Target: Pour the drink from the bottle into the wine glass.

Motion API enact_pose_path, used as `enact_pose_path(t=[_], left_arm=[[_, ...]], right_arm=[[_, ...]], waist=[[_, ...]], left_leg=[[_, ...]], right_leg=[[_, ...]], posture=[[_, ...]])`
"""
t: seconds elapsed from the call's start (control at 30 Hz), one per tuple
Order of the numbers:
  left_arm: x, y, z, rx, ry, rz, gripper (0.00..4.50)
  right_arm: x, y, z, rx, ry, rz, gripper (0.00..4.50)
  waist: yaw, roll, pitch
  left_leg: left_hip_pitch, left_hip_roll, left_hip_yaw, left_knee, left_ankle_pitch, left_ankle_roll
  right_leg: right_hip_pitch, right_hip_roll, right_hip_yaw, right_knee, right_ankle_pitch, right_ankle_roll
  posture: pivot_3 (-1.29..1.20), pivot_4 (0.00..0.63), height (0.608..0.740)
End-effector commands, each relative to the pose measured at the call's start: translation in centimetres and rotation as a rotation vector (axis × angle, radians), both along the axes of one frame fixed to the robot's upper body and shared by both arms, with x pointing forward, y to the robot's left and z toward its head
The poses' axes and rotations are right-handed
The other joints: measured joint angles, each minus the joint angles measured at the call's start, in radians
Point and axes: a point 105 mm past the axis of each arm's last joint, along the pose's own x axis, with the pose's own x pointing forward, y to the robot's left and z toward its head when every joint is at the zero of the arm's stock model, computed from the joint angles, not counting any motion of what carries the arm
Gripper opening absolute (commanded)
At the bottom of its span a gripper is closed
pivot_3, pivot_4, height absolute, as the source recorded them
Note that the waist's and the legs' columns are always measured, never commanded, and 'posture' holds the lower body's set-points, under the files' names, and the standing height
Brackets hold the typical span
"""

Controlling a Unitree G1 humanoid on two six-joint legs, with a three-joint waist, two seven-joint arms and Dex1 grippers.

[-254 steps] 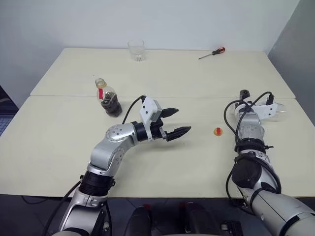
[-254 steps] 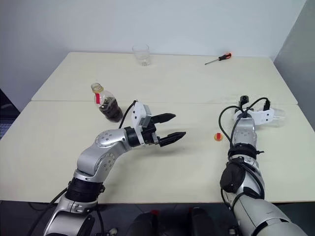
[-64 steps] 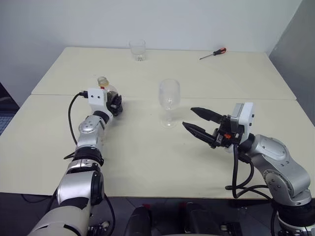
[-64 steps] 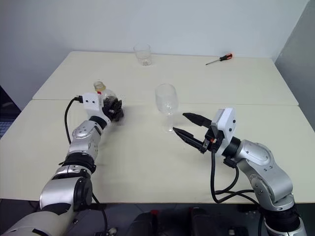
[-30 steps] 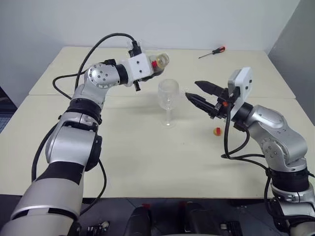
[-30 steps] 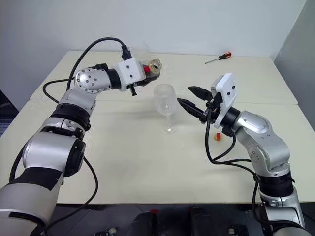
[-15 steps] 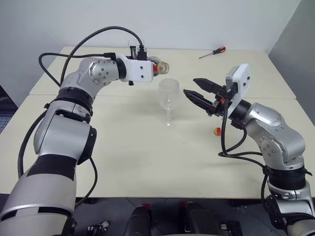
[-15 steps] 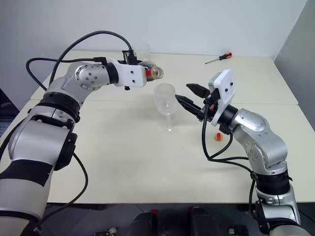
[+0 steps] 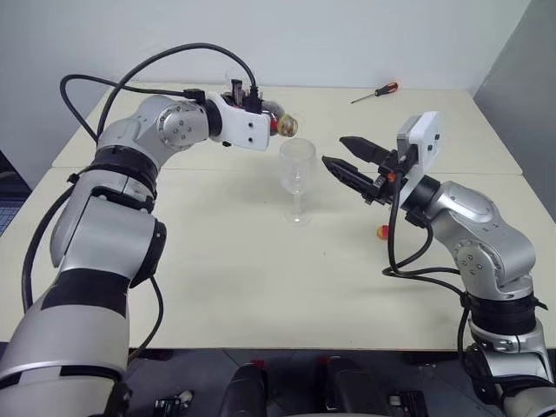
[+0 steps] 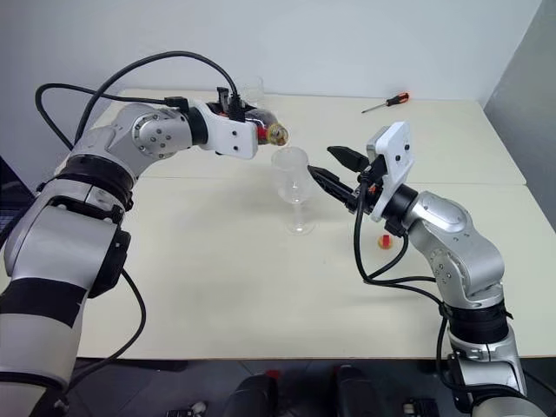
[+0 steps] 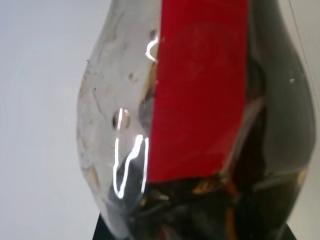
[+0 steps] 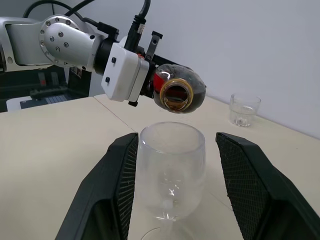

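Left eye view: the left hand point(image 9: 271, 122) is closing on the bottle point(image 9: 282, 122), and its white wrist block is hiding most of the body, so mainly the neck and open mouth are showing. The bottle is lying nearly level, its long axis running from the hand toward the robot's right, mouth tipping slightly down just above the glass point(image 9: 297, 178) rim. Half a second ago the mouth was sitting a little higher and farther from the rim. The glass is standing upright on the surface point(image 9: 261, 261), and no liquid is visible in it. The right hand point(image 9: 347, 163) is hovering just right of the bowl, fingers parted, gripping nothing. A small red-and-yellow cap point(image 9: 382, 231) is lying near the right arm; a screwdriver point(image 9: 375, 93) is lying at the far edge.

Right eye view: a tumbler point(image 10: 253, 91) is peeking out behind the left wrist, partly covered.

Left wrist view: the bottle point(image 11: 200, 120) is crowding the frame, cut off at the edges; its red label and dark drink point(image 11: 260, 195) are showing, the fingers themselves hard to make out.

Right wrist view: the two parted fingers point(image 12: 117, 195) are flanking the glass point(image 12: 171, 175) without touching it; its foot is cut off. The bottle mouth is facing this camera, above the rim.
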Motion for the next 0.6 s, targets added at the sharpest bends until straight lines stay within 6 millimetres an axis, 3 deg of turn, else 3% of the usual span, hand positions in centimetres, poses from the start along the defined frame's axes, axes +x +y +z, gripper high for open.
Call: enact_pose_path(t=[0.03,0.6], left_arm=[[-0.36,-0.21,3.17,-0.003,-0.105,-0.015,1.01],[-0.30,-0.24,4.07,0.033,-0.152,-0.005,1.01]], right_arm=[[-0.38,-0.01,1.28,0.019,-0.056,0.003,2.65],[-0.36,-0.02,0.92,0.015,-0.058,0.003,2.65]], waist=[[0.000,0.000,0.000],[0.000,0.000,0.000]], left_leg=[[0.000,0.000,0.000,0.000,0.000,0.000],[0.000,0.000,0.001,0.000,0.000,0.000]], right_leg=[[0.000,0.000,0.000,0.000,0.000,0.000],[-0.001,0.000,0.000,0.002,0.000,0.000]], posture=[[0.00,0.150,0.740],[0.00,0.150,0.740]])
